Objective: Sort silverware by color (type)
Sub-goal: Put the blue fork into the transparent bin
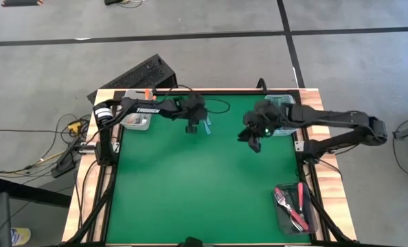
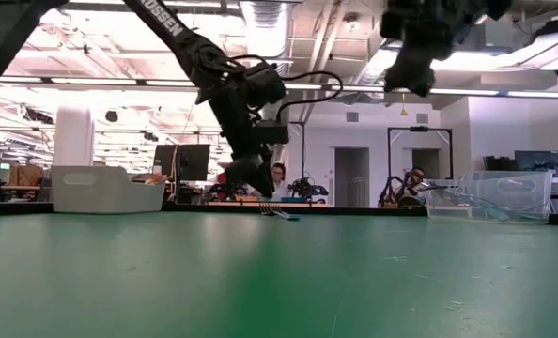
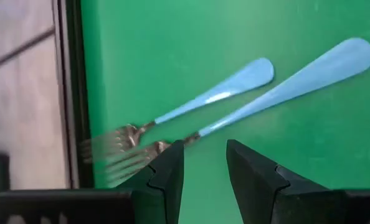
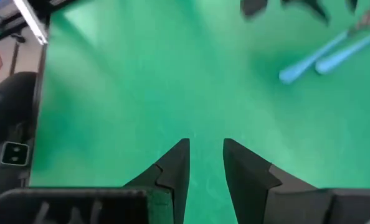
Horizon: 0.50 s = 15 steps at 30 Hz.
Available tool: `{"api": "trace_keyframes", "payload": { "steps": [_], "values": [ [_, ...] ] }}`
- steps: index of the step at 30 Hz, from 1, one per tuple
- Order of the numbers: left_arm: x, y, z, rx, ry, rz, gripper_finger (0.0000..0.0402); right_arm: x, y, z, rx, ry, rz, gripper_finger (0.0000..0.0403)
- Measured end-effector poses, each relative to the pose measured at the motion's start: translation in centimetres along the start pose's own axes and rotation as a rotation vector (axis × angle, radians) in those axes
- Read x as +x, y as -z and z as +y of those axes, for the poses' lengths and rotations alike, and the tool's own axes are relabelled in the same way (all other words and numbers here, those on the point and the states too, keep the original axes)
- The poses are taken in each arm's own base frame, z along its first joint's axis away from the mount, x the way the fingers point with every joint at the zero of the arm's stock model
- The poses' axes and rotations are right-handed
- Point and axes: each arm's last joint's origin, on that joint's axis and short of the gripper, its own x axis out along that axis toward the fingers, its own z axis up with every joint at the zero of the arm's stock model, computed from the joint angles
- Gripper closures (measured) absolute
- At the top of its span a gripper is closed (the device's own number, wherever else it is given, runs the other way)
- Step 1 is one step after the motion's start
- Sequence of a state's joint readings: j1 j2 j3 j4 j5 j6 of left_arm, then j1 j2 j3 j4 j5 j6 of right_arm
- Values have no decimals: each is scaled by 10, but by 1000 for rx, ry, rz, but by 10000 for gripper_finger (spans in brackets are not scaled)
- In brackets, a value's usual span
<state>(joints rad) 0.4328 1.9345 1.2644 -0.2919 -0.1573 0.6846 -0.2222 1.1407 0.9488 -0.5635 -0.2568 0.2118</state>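
green felt (image 1: 190,185) covers the work table, with an open lab room beyond it in the low view. two light-blue-handled forks (image 3: 235,93) lie side by side, almost touching, on the felt near the table's far edge, left of centre; in the high view they show as a small blue mark (image 1: 207,127) just right of the left gripper, tines toward the far edge.

left gripper (image 3: 205,163) hangs just above these forks, its fingers parted with a narrow gap and nothing between them; the tips sit over the neck of the nearer fork, not visibly touching it. right gripper (image 4: 205,158) hovers high over bare felt right of centre (image 1: 253,137), fingers likewise parted and empty; the blue forks (image 4: 325,56) show farther off in its wrist view.

three containers stand around the edges. a dark bin (image 1: 295,209) at the near right corner holds several red-handled forks (image 1: 300,197). a clear bin (image 2: 490,195) stands at the far right, its contents impossible to make out. a pale bin (image 2: 105,188) at the far left shows an orange handle (image 1: 148,92) at its rim.

judged from this layout, the sort is near its end: only the two blue forks remain loose on the felt, and they have yet to be grasped and carried to a bin, probably the clear one at the far right.
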Motion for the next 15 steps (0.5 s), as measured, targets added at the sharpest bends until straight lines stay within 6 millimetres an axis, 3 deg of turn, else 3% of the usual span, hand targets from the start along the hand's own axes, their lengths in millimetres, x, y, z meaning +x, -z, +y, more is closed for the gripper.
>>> {"api": "trace_keyframes", "payload": {
  "steps": [7,15],
  "values": [
    [3,16,19,229,93,-85,292,17,33,13,92,69,51,281],
    [4,17,29,363,40,-137,292,19,30,31,60,22,-29,281]
  ]
}}
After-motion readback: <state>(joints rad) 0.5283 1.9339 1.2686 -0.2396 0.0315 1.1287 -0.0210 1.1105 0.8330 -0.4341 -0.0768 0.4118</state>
